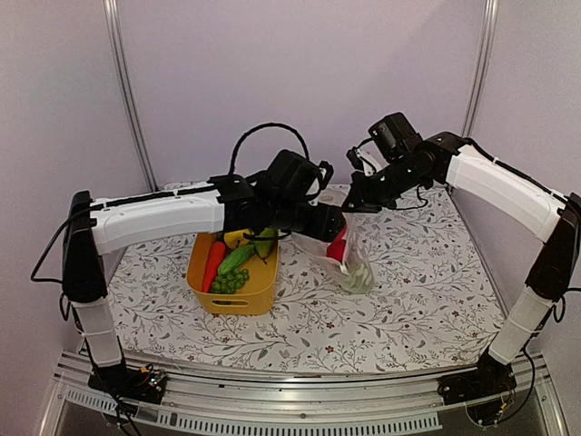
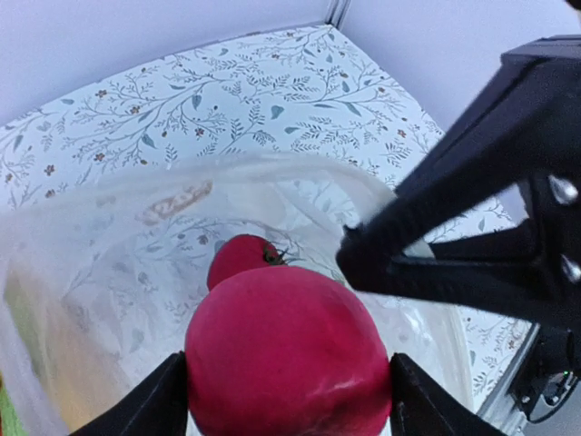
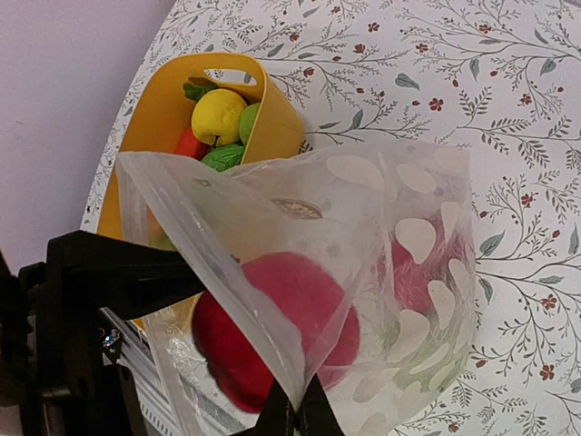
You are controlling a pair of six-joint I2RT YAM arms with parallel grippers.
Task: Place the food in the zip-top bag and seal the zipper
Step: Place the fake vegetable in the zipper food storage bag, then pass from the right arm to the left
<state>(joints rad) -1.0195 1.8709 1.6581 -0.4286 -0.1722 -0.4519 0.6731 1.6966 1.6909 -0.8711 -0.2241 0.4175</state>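
1. The zip-top bag (image 3: 399, 272) is held open beside the yellow tub (image 3: 272, 127), its mouth edge pinched by the right gripper (image 3: 292, 413)
2. A red piece (image 2: 283, 345) is clamped in the left gripper (image 2: 289, 386) at the bag's mouth, above a second red piece (image 2: 238, 259)
3. Filling is judged under way; next, this piece is to be released inside

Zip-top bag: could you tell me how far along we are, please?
Done: small red piece inside zip-top bag. In hand: left tool holds large red piece at its mouth; right tool pinches the rim. Left: carrot and cucumber in yellow tub, then sealing.
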